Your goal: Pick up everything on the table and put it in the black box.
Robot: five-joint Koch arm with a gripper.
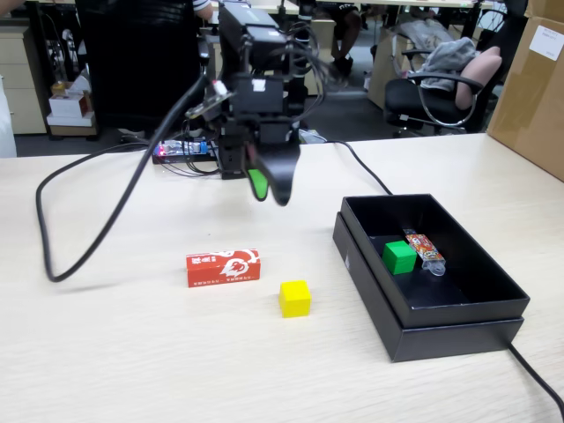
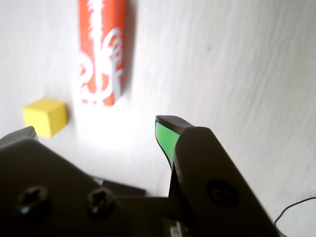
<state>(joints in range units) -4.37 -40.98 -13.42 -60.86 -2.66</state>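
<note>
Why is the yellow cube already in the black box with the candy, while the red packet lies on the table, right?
Not quite: the fixed view shows the green cube in the black box beside the candy. The yellow cube sits on the table near the red packet.

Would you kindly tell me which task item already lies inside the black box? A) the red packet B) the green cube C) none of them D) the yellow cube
B: the green cube sits in the black box, while the yellow cube and red packet lie on the table.
</note>
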